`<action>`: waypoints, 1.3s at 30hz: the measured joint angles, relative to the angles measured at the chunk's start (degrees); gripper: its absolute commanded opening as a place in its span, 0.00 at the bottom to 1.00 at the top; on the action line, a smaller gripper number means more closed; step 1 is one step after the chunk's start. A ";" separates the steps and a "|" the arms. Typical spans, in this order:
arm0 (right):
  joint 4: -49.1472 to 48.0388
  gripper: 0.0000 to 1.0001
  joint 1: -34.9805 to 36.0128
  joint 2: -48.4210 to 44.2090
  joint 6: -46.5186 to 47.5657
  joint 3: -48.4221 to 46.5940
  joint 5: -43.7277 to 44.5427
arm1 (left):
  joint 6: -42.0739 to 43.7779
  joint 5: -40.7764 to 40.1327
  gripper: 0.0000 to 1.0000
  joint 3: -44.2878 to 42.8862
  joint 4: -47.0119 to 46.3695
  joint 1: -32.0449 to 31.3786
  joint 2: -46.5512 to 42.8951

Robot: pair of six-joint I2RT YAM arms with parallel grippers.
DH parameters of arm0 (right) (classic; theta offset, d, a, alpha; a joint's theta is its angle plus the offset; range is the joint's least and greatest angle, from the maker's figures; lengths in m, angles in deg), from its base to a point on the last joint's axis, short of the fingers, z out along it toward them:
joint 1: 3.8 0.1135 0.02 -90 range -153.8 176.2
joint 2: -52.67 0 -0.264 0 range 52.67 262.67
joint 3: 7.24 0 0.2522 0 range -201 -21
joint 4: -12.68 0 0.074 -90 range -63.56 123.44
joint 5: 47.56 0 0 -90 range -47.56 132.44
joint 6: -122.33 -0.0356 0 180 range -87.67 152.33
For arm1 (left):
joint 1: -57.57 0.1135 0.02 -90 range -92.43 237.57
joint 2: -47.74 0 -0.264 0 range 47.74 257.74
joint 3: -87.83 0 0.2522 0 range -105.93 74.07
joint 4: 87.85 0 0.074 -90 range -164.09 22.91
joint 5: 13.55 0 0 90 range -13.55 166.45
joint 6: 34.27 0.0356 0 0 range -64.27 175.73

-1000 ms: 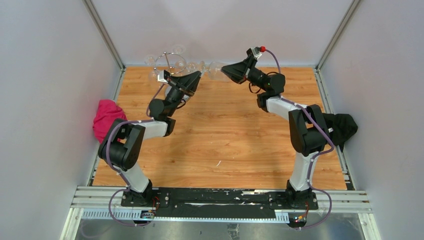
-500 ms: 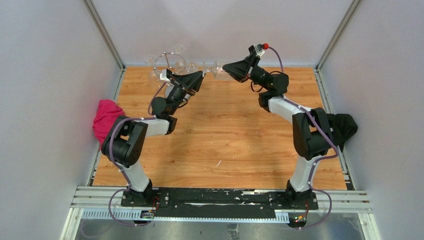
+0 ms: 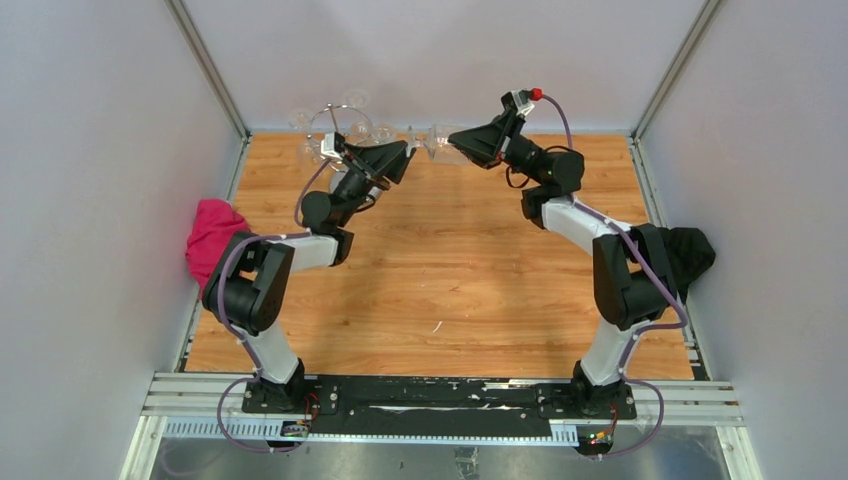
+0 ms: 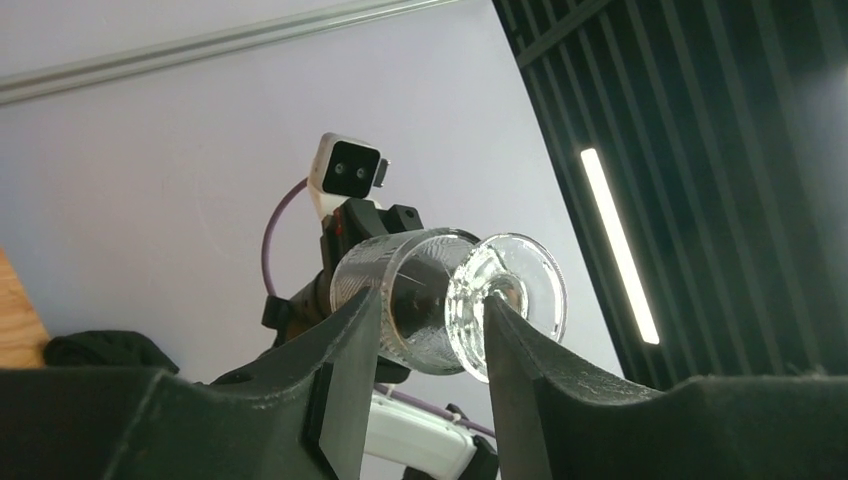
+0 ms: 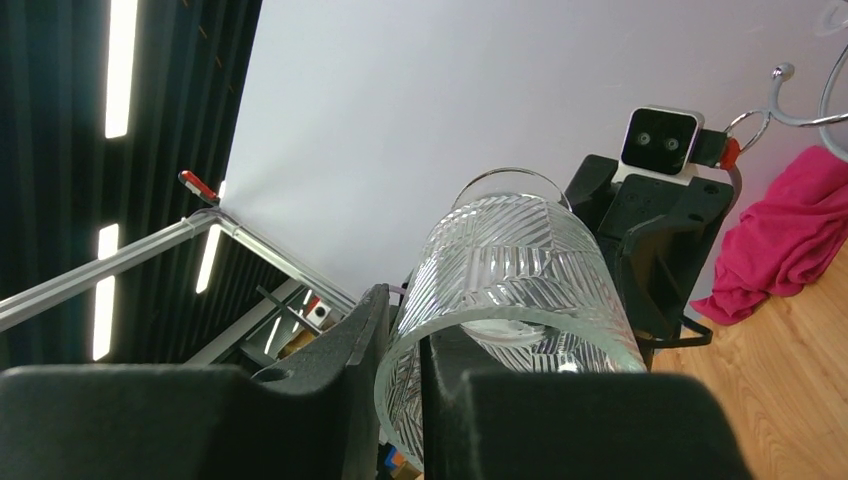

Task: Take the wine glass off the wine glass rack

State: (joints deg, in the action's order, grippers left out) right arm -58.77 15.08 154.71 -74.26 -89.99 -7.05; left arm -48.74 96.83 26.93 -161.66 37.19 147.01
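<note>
Lab cell: white panels (image 3: pixel 100 150), aluminium rails (image 3: pixel 440 403)

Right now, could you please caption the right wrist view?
Right claw grips the patterned wine glass by its rim.

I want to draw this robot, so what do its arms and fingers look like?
The left arm and right arm both mix chunky black joints with smooth white links. A thin purple cable loops along each. The fingers are black and pointed, like a beak. Each wrist carries a small white camera box with a red knob.
</note>
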 measured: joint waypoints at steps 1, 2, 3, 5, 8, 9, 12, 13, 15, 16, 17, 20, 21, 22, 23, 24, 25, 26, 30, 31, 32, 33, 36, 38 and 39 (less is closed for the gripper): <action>-0.02 0.00 0.00 -0.26 0.02 0.31 -0.04 | 0.11 0.31 0.47 0.00 0.04 0.31 -0.11; 0.02 0.00 0.00 -0.63 0.02 0.70 -0.22 | 0.24 0.79 0.47 0.00 0.11 0.61 -0.20; 0.04 0.00 0.00 -1.07 0.00 1.14 -0.48 | 0.46 1.33 0.47 0.00 0.46 1.11 -0.37; -0.02 0.00 0.00 -2.08 0.00 1.77 -1.31 | 1.29 2.25 0.48 0.00 1.84 1.97 -0.94; 0.22 0.00 -0.26 -4.20 0.39 2.27 -3.15 | 6.08 3.80 0.48 -0.07 9.84 2.86 -4.59; 0.81 0.00 -0.35 -4.94 0.87 2.32 -3.82 | 9.20 4.22 0.48 -0.33 15.17 3.02 -7.13; 5.29 0.00 -1.01 -7.58 4.07 2.32 -6.32 | 21.03 4.22 0.54 -4.11 34.14 3.15 -16.31; 6.75 0.00 -1.22 -8.22 5.25 2.32 -6.84 | 24.02 3.76 0.55 -5.35 38.01 3.15 -18.18; 14.12 0.00 -1.81 -10.78 10.36 2.29 -8.44 | 33.03 1.33 0.57 -10.14 51.80 3.02 -24.48; 17.46 0.00 -1.97 -11.82 12.92 2.25 -8.92 | 36.06 0.31 0.57 -11.74 56.17 3.02 -26.45; 21.57 0.00 -2.14 -13.03 16.15 2.14 -9.49 | 39.17 -0.74 0.58 -13.38 60.41 3.02 -28.35; 35.52 0.00 -2.21 -15.82 26.64 0.48 -10.19 | 46.56 -3.98 0.59 -17.22 71.32 3.02 -32.17; 41.75 0.00 -2.25 -16.55 30.93 -0.92 -10.16 | 48.74 -5.16 0.59 -18.21 74.82 3.02 -32.94; 46.69 0.00 -2.25 -16.94 34.73 -2.14 -10.01 | 50.38 -6.10 0.59 -18.91 77.64 3.02 -33.35; 52.52 0.00 -2.27 -17.35 39.04 -3.87 -9.66 | 52.68 -7.72 0.59 -19.98 82.09 3.02 -33.64; 60.02 0.00 -2.27 -17.77 44.33 -6.14 -8.52 | 54.29 -8.98 0.58 -20.65 85.09 2.99 -33.66; 64.78 0.00 -2.27 -17.92 48.17 -7.72 -7.54 | 56.15 -10.56 0.59 -21.42 88.56 2.93 -33.64; 71.08 0.00 -2.27 -17.99 52.61 -9.97 -6.29 | 57.66 -11.98 0.59 -21.99 91.43 2.84 -33.64; 90.51 0.00 -2.43 -17.55 66.55 -17.66 -0.28 | 63.58 -19.58 0.62 -24.76 102.53 1.81 -33.66; 95.06 0.00 -2.51 -17.03 69.72 -19.74 1.36 | 64.92 -21.40 0.65 -25.55 104.72 1.44 -33.66; 98.44 0.00 -2.54 -16.39 72.26 -21.33 2.89 | 66.12 -23.10 0.66 -26.29 106.62 1.05 -33.66; 101.66 0.00 -2.56 -15.61 74.73 -22.60 4.59 | 67.25 -24.90 0.67 -27.17 108.56 0.61 -33.66; 109.72 0.00 -2.56 -12.59 80.54 -24.81 9.53 | 70.20 -29.53 0.67 -29.40 112.91 -0.59 -33.75; 114.55 0.00 -2.56 -10.16 83.60 -25.83 13.03 | 71.67 -31.39 0.69 -30.03 114.53 -0.87 -33.97; 116.78 0.00 -2.58 -8.98 84.91 -26.47 14.67 | 72.19 -31.93 0.70 -30.14 115.05 -0.90 -34.10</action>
State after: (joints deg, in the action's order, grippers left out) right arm 58.01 12.50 145.73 10.66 -116.46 7.61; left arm 23.46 64.90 -3.21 -46.60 36.30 112.91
